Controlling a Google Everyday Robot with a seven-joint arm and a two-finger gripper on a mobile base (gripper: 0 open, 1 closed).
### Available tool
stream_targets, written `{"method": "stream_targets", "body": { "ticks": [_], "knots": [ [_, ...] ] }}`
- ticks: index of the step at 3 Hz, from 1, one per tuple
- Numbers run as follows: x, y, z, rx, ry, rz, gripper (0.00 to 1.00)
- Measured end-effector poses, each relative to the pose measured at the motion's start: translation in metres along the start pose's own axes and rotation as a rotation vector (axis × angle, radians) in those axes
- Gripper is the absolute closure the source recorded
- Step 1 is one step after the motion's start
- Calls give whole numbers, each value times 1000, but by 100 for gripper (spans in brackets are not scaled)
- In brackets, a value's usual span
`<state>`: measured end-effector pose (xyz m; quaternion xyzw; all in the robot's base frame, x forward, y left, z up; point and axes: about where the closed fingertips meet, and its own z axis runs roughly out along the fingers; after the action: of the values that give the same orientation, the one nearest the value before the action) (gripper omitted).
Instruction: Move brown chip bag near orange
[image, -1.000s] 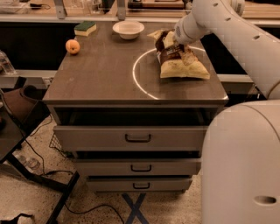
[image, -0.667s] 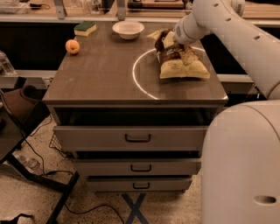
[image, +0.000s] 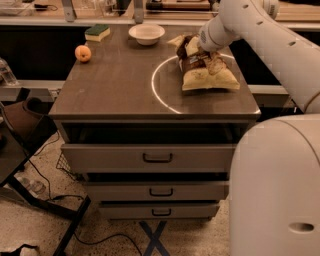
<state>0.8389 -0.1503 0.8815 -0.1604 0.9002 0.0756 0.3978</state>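
Observation:
The brown chip bag (image: 206, 74) lies flat on the right side of the cabinet top (image: 115, 87), with pale yellow edges and chips pictured. My gripper (image: 198, 49) is at the bag's far end, pressed down on its crinkled top; the white arm reaches in from the upper right. The orange (image: 83, 53) sits at the far left of the top, well apart from the bag.
A white bowl (image: 146, 33) and a green-and-yellow sponge (image: 97, 32) stand at the back edge. A bright ring (image: 155, 87) marks the top beside the bag. The top drawer (image: 150, 156) is pulled out. A dark stand (image: 20, 125) is at the left.

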Motion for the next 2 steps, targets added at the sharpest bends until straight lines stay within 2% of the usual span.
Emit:
{"method": "stream_targets", "body": {
  "ticks": [2],
  "knots": [
    [-1, 0, -1, 0, 0, 0, 100]
  ]
}}
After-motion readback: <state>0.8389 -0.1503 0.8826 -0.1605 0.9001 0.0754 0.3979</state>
